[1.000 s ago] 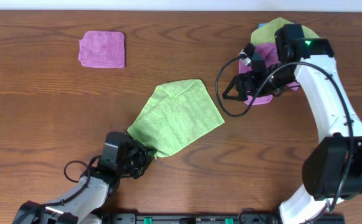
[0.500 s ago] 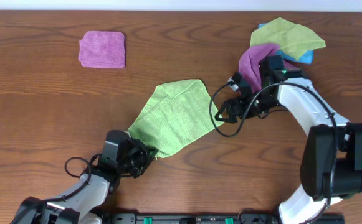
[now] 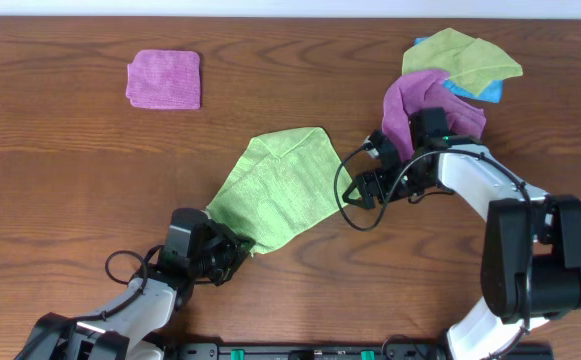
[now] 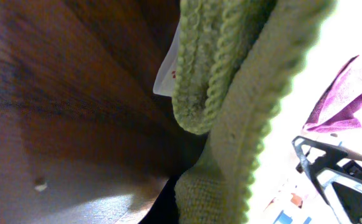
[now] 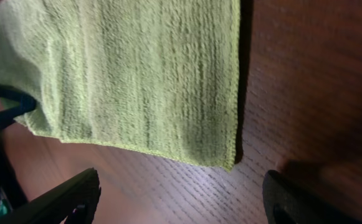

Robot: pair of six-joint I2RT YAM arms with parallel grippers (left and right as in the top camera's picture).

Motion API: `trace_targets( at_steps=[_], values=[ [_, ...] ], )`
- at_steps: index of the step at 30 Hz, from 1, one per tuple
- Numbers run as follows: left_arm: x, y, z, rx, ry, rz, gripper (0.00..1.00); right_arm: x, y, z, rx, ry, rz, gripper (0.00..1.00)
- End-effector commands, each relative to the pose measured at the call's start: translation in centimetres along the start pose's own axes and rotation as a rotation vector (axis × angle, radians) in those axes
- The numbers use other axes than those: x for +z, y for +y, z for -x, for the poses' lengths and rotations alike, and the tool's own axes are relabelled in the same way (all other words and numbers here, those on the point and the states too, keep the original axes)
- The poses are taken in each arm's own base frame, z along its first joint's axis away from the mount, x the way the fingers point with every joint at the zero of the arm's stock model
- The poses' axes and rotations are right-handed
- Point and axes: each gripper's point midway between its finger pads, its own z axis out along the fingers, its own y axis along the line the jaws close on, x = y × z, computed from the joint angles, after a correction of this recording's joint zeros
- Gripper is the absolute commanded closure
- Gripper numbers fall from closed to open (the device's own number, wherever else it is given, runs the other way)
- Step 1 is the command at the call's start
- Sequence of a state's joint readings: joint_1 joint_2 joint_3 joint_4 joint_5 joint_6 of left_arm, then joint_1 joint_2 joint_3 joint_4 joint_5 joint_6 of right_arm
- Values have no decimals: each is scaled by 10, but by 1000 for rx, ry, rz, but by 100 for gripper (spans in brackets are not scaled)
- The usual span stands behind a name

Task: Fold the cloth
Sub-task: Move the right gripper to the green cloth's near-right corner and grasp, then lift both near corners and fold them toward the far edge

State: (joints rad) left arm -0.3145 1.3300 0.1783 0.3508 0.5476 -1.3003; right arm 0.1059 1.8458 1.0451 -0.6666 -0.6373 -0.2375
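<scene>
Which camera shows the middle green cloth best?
Overhead: it alone shows the whole cloth, spread on the table with its top corner folded over. The left wrist view gives only a blurred close-up of its hem; the right wrist view shows one corner and edge.

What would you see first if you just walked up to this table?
The bright lime-green cloth lying mid-table, its near corner pinched by the left gripper. Next, the right gripper, open just off the cloth's right corner. Then a flat purple cloth at the far left and a heap of cloths at the far right.
</scene>
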Motion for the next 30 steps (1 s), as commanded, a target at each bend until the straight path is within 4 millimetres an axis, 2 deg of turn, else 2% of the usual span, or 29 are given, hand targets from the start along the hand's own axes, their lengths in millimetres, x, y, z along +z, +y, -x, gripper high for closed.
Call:
trace_targets(
  at_steps=[1,7,11,16,19,23,27,29,30],
  values=[
    [2,20,-2,-11,5,61,94,7,0,-7,37,13,6,17],
    [2,20,-2,-11,9,60,94,15,5,-7,32,10,9,18],
    [2,19,-3,-9,13,54,94,27,13,-3,16,13,14,19],
    [2,14,-2,-4,12,36,94,49,14,-14,18,72,19,20],
    [2,14,-3,-3,15,36,94,53,10,-18,31,88,17,23],
    [2,14,-3,-3,15,35,94,53,3,-18,28,88,-22,39],
    [2,14,-3,5,18,33,94,53,-1,-16,30,80,-44,74],
    [2,13,-3,24,18,33,94,53,-1,-12,32,64,-46,98],
    [2,12,-3,26,21,30,94,53,-1,-10,34,57,-47,99]
  ],
)
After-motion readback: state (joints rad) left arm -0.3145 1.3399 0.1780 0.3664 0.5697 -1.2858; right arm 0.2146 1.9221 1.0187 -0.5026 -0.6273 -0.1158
